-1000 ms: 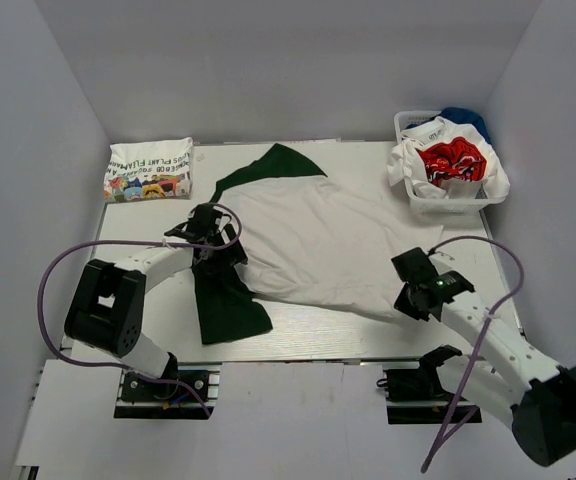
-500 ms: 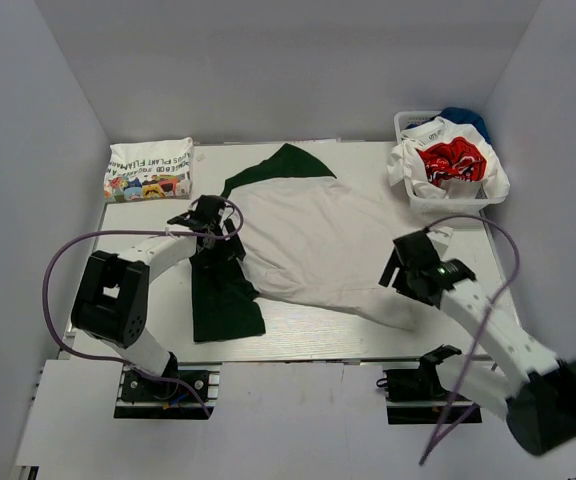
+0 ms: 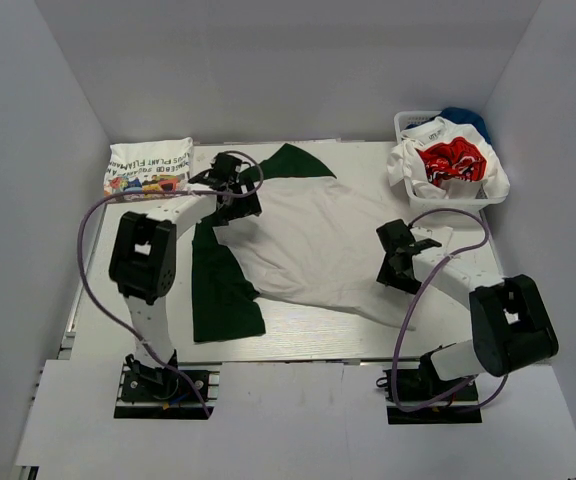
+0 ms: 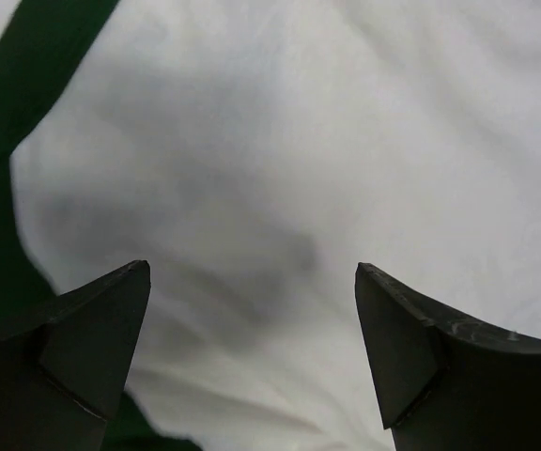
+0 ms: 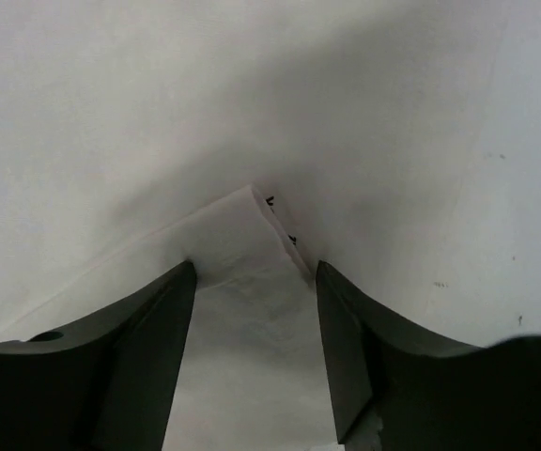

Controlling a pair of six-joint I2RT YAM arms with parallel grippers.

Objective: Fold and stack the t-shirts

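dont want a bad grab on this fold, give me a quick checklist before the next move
1. Left gripper open: ok, jaws wide over the green-sleeved shirt.
2. Left gripper touching the cloth: cannot tell.
3. Right gripper open: ok, a corner of the shirt lies between its jaws.
4. Shirt square to the table: not ok, it lies slanted.
5. Folded tee apart from the spread shirt: ok.

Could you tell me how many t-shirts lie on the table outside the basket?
2: a folded printed t-shirt at the far left, and a white-and-green t-shirt spread in the middle. The basket holds others, bunched and uncounted.
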